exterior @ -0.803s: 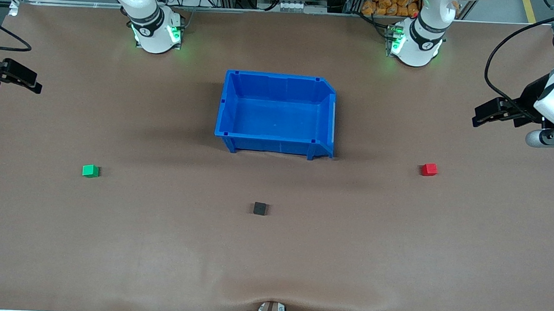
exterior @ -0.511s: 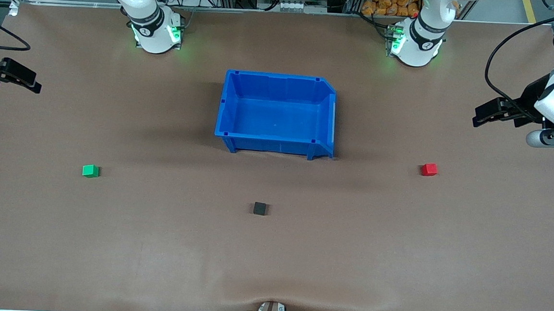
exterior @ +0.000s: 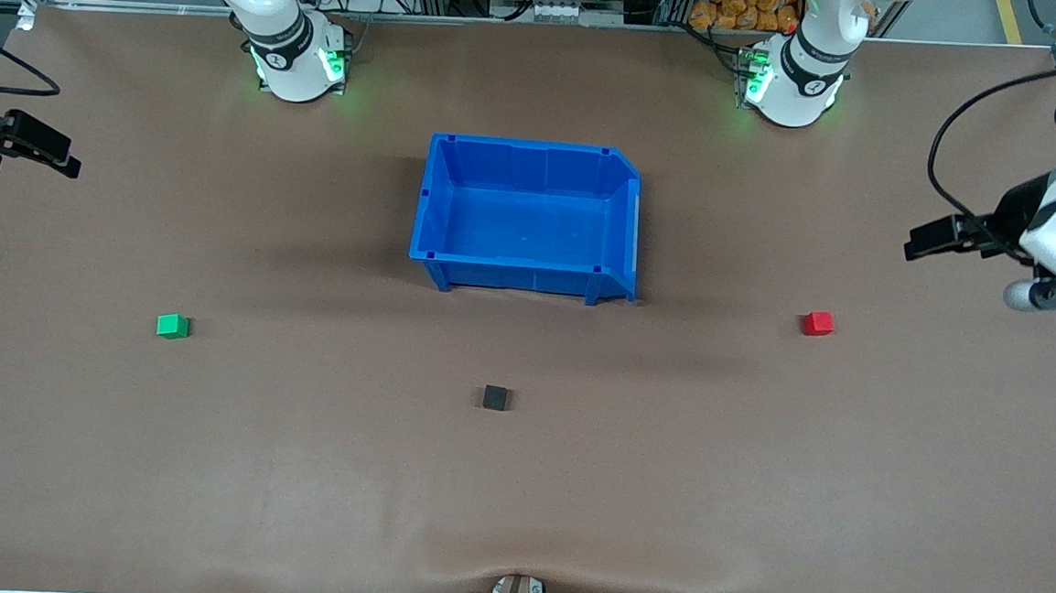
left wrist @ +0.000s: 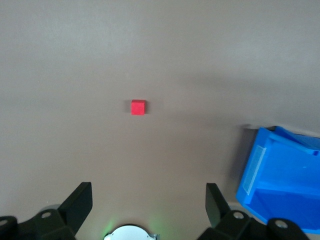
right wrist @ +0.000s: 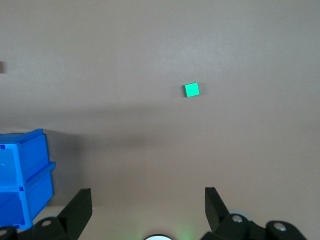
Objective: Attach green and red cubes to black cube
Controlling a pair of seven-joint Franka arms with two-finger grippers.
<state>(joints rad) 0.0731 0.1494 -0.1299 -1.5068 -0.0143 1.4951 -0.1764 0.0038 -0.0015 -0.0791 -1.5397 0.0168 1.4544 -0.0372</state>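
The green cube (exterior: 172, 326) lies on the table toward the right arm's end and also shows in the right wrist view (right wrist: 191, 89). The red cube (exterior: 817, 322) lies toward the left arm's end and also shows in the left wrist view (left wrist: 138, 107). The black cube (exterior: 495, 397) lies between them, nearer the front camera than the blue bin. My left gripper (exterior: 918, 242) (left wrist: 148, 192) is open and empty, up in the air over the table's edge at the left arm's end. My right gripper (exterior: 67, 160) (right wrist: 148, 197) is open and empty over the table's edge at the right arm's end.
An empty blue bin (exterior: 528, 145) stands in the middle of the table between the arm bases and the black cube. Its corner shows in the left wrist view (left wrist: 280, 175) and in the right wrist view (right wrist: 22, 175). Brown tabletop surrounds the cubes.
My left gripper has shifted a little lower in the front view, closer to the red cube. The right gripper and all three cubes have not moved.
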